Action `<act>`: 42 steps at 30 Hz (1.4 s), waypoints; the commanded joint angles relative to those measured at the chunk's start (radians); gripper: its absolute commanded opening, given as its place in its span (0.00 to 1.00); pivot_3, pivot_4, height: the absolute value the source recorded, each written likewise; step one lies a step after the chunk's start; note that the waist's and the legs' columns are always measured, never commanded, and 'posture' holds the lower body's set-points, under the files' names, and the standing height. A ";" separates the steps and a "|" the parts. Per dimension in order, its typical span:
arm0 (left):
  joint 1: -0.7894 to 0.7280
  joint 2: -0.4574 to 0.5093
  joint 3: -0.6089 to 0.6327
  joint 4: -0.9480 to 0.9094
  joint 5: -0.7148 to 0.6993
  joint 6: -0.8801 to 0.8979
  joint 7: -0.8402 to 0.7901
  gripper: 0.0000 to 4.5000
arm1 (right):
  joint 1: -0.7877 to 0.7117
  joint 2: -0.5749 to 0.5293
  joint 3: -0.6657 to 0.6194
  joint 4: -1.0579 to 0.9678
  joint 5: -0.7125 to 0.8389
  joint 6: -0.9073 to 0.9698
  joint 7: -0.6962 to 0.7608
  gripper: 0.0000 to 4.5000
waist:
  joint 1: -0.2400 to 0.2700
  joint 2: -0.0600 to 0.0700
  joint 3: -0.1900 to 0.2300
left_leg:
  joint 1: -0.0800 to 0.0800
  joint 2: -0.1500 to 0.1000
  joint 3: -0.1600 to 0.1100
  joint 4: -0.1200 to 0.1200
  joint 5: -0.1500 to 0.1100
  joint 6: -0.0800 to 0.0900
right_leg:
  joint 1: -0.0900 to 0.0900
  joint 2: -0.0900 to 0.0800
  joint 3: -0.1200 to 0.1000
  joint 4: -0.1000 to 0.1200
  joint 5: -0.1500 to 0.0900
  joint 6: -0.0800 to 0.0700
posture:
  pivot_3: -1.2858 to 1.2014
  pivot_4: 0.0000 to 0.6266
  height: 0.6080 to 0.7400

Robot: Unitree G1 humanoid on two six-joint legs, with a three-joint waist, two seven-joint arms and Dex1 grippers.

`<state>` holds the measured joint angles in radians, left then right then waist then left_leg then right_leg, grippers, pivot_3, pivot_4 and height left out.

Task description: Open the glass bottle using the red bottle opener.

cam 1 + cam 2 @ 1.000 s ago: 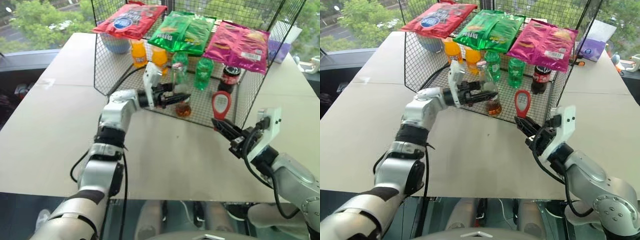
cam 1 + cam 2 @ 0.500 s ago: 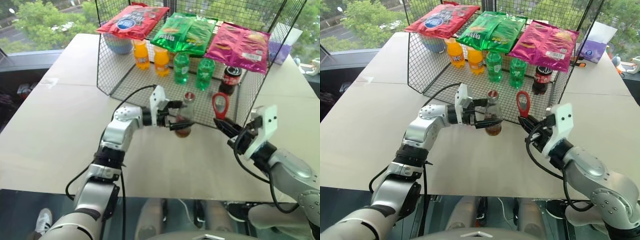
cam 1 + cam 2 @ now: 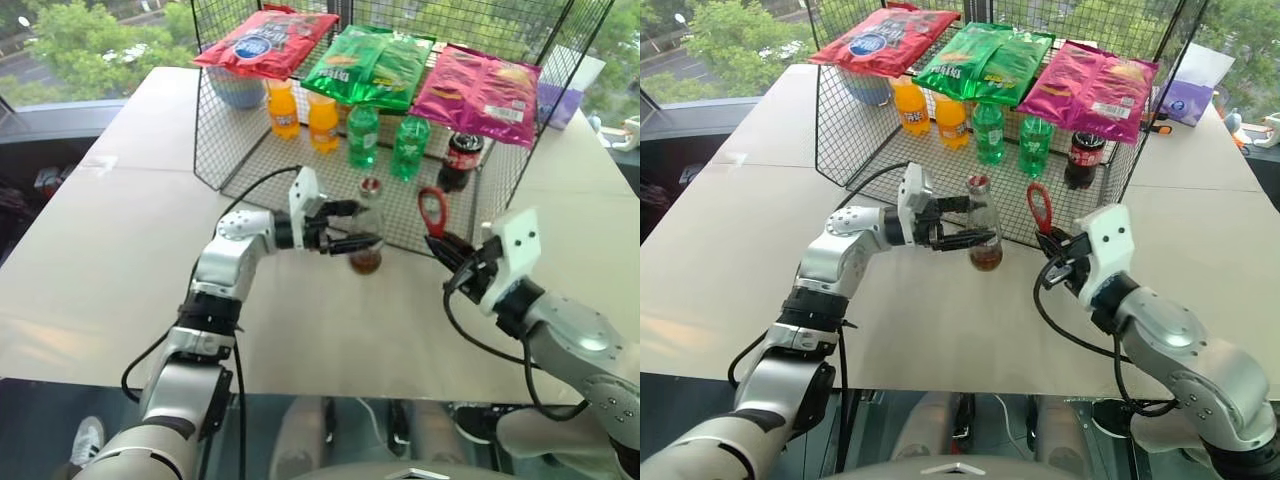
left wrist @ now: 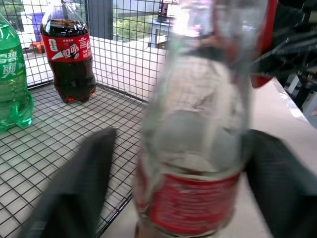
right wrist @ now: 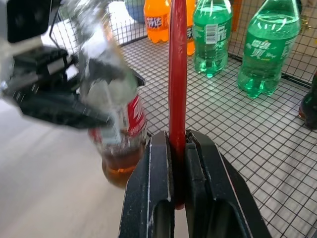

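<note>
- The left gripper (image 3: 962,224) reaches in from the left and is closing around the upright glass bottle's mid-body, not yet gripping it, fingers on either side of the label; judged purpose: to steady the bottle for the opener.
- The bottle is at the table (image 3: 730,250), just in front of the near edge of the wire rack (image 3: 850,130). Whether its base touches the table cannot be told.
- The right gripper (image 3: 1050,250) is clamped on the handle of the red bottle opener (image 3: 1039,208), ring head upward, near the bottle's right side but apart from it.
- The cap (image 3: 371,184) sits on the neck; judged: opening is not yet begun.
- 2 green bottles (image 3: 988,130) stand farther back, inside the rack.
</note>
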<state>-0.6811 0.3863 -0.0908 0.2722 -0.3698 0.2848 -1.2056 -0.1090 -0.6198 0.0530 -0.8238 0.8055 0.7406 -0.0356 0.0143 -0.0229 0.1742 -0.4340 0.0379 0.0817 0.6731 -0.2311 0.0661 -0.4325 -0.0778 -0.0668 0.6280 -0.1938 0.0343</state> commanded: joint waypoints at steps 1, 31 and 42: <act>-0.019 0.003 0.006 -0.045 -0.024 0.004 -0.018 0.53 | -0.031 -0.007 0.030 -0.037 -0.099 -0.004 0.020 0.00 | 0.000 0.000 0.000 | 0.000 0.000 0.000 0.000 0.000 0.000 | 0.000 0.000 0.000 0.000 0.000 0.000 | 0.52 0.24 1.00; -0.024 -0.008 -0.027 -0.051 0.022 -0.068 -0.038 0.99 | -0.112 0.048 0.260 0.120 -0.934 -0.281 0.176 0.00 | -0.001 0.000 0.000 | 0.001 0.000 0.001 0.001 0.000 0.000 | 0.000 0.001 0.000 0.002 0.000 0.001 | 0.52 0.24 1.00; -0.031 0.010 -0.004 -0.086 -0.049 0.015 -0.045 0.99 | -0.106 0.104 0.229 0.132 -0.999 -0.305 0.223 0.00 | -0.001 0.000 0.000 | 0.001 0.000 0.001 0.002 0.000 -0.001 | 0.000 0.001 0.000 0.003 0.000 0.001 | 0.52 0.24 1.00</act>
<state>-0.6952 0.3890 -0.1175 0.2337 -0.3960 0.2974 -1.2446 -0.2137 -0.5227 0.3131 -0.6655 -0.1722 0.4597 0.1793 0.0135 -0.0230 0.1742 -0.4334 0.0383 0.0830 0.6754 -0.2308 0.0655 -0.4328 -0.0770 -0.0663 0.6313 -0.1940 0.0350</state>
